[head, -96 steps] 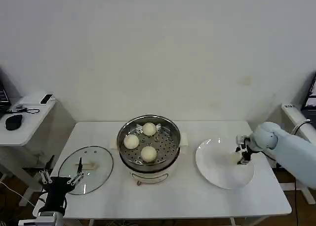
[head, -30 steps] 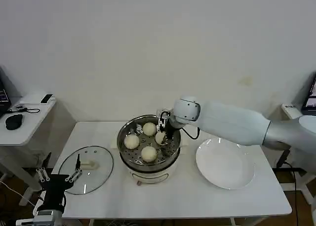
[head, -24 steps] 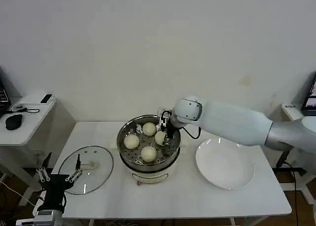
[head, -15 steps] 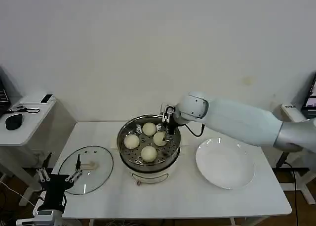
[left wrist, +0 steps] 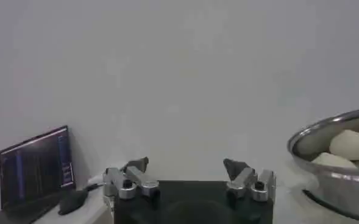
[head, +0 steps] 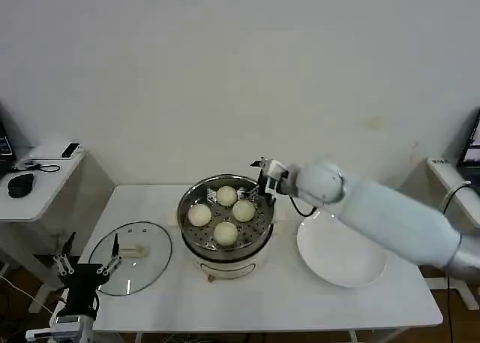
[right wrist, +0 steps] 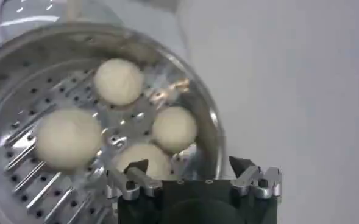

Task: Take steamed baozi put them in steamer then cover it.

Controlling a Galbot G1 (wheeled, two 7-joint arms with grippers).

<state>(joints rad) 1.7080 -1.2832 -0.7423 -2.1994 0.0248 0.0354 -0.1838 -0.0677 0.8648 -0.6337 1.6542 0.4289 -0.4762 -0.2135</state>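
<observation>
The steamer stands mid-table with several cream-white baozi on its perforated tray, among them baozi nearest the right rim. My right gripper hovers open and empty just above the steamer's back right rim. From the right wrist, the baozi lie in the steamer below the open right gripper. The cover, a glass lid with a cream handle, lies flat on the table left of the steamer. My left gripper is parked open off the table's front left corner, near the cover's edge; the left wrist view shows this gripper empty.
A bare white plate lies right of the steamer, under my right forearm. A side desk with a mouse and cables stands at the far left. The steamer's rim shows in the left wrist view, and a laptop stands behind.
My right gripper carried a baozi from the plate into the steamer, let it go on the tray, and has drawn back up and to the right. The left arm has hardly moved.
</observation>
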